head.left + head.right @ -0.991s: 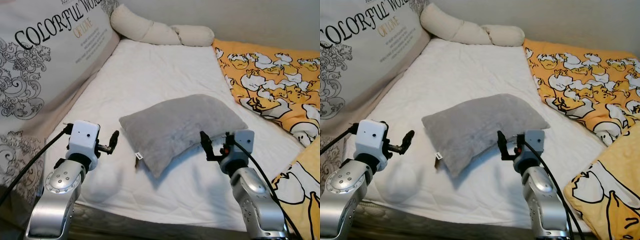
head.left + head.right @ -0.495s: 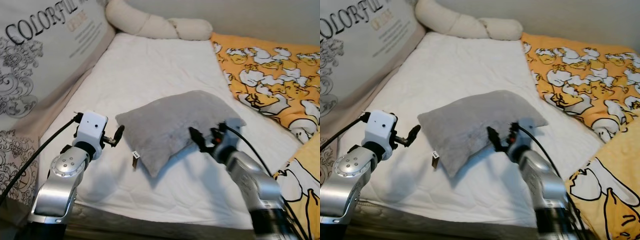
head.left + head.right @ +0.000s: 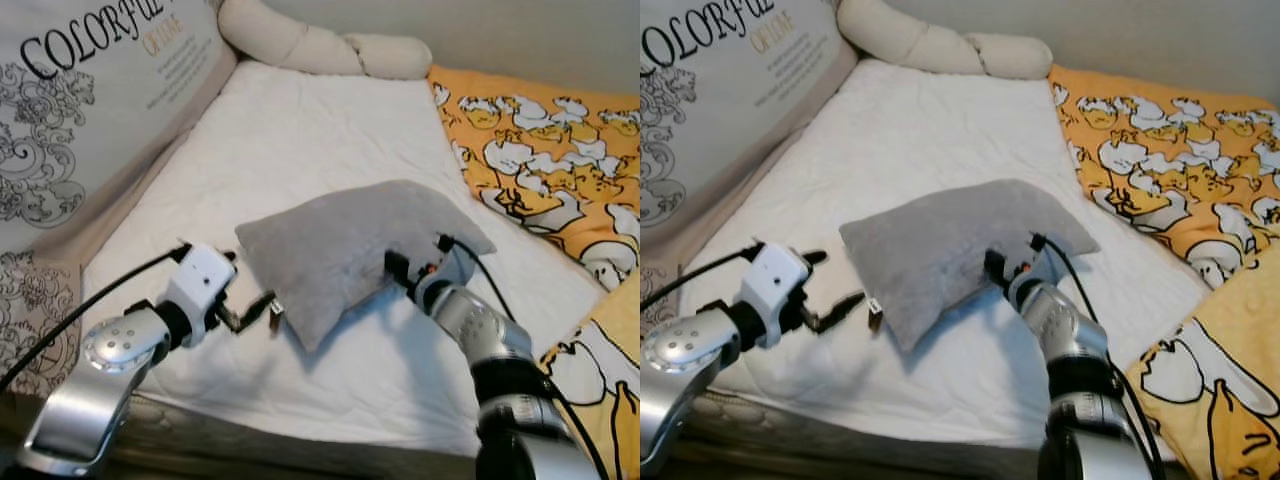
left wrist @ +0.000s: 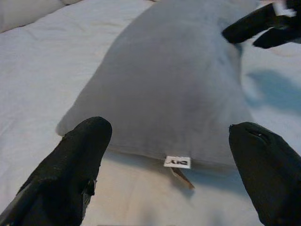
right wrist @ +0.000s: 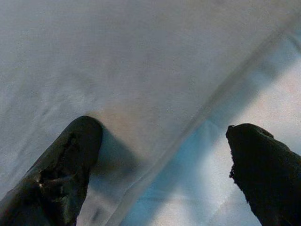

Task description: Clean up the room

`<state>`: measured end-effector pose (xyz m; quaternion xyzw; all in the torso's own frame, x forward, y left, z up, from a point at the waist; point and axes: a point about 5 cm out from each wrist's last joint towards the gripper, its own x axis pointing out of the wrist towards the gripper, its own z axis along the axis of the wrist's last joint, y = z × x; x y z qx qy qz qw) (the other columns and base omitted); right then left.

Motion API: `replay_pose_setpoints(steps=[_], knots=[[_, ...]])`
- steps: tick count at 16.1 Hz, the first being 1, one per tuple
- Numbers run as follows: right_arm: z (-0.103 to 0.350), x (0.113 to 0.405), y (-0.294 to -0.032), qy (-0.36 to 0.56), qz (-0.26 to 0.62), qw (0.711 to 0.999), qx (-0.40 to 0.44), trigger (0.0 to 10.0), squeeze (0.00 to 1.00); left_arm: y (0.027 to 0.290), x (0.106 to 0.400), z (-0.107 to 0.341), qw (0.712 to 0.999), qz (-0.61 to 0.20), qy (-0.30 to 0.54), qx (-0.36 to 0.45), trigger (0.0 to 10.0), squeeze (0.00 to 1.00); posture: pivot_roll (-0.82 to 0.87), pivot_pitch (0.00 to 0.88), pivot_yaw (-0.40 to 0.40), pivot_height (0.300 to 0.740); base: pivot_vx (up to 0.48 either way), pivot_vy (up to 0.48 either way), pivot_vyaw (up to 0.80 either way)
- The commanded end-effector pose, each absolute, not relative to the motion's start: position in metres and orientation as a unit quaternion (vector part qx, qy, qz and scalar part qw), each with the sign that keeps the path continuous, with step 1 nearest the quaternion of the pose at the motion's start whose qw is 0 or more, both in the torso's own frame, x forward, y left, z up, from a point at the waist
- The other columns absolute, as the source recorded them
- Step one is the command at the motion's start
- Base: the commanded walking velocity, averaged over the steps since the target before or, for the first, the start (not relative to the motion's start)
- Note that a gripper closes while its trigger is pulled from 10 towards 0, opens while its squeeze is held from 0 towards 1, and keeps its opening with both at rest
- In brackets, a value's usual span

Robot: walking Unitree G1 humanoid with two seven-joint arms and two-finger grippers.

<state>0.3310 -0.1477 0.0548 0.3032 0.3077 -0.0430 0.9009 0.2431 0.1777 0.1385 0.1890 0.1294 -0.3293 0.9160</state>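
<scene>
Grey pillow (image 4: 174, 89); white tag (image 4: 177, 162) beneath

Soft, even daylight; faint shadows under the grey plush pillow (image 3: 350, 250); wrist views slightly blurred, close fingers defocused.

grey pillows (image 3: 350, 247): one
printed cushions (image 3: 95, 110): one
cream bolsters (image 3: 320, 45): one
duck-print blankets (image 3: 545, 150): one
white mattresses (image 3: 300, 130): one
grippers: two, left gripper (image 3: 262, 306) and right gripper (image 3: 398, 270)
</scene>
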Motion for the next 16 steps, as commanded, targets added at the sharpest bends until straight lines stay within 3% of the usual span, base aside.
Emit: replay_pose_setpoints(steps=[1, 5, 9, 10, 11, 12, 13, 16], knots=[[0.056, 0.334, -0.151, 0.305, -0.059, 0.897, 0.314, 10.0, 1.00, 0.175, 0.241, 0.140, 0.910, -0.346, 0.132, 0.188, 10.0, 0.00, 0.05, 0.000, -0.081, 0.740, 0.000, 0.000, 0.00], [0.067, 0.353, -0.131, 0.283, -0.031, 0.848, 0.447, 10.0, 1.00, 0.178, 0.239, 0.140, 0.896, -0.367, 0.153, 0.199, 10.0, 0.00, 0.07, 0.000, -0.063, 0.740, 0.000, 0.000, 0.00], [0.072, 0.361, -0.118, 0.270, -0.019, 0.818, 0.508, 10.0, 1.00, 0.187, 0.232, 0.138, 0.886, -0.371, 0.179, 0.215, 10.0, 0.00, 0.08, 0.000, -0.058, 0.740, 0.000, 0.000, 0.00], [0.066, 0.358, -0.116, 0.286, -0.026, 0.822, 0.492, 10.0, 0.91, 0.187, 0.231, 0.138, 0.885, -0.371, 0.181, 0.215, 10.0, 0.00, 0.09, 0.000, -0.059, 0.740, 0.000, 0.000, 0.00], [0.059, 0.354, -0.116, 0.301, -0.045, 0.816, 0.492, 10.0, 0.00, 0.187, 0.231, 0.138, 0.885, -0.372, 0.181, 0.216, 10.0, 0.00, 0.10, 0.000, -0.064, 0.740, 0.000, 0.000, 0.00], [0.056, 0.353, -0.116, 0.306, -0.061, 0.804, 0.506, 5.5, 0.00, 0.186, 0.230, 0.139, 0.885, -0.372, 0.181, 0.216, 10.0, 0.00, 0.10, 0.000, -0.064, 0.740, 0.000, 0.000, 0.00], [0.054, 0.351, -0.115, 0.311, -0.064, 0.805, 0.501, 0.0, 0.00, 0.186, 0.230, 0.139, 0.884, -0.372, 0.181, 0.216, 10.0, 0.00, 0.10, 0.000, -0.066, 0.740, 0.000, 0.000, 0.00], [0.049, 0.348, -0.110, 0.321, -0.054, 0.811, 0.486, 0.0, 0.00, 0.186, 0.229, 0.139, 0.884, -0.371, 0.183, 0.217, 10.0, 0.00, 0.10, 0.000, -0.067, 0.740, 0.000, 0.000, 0.00]])
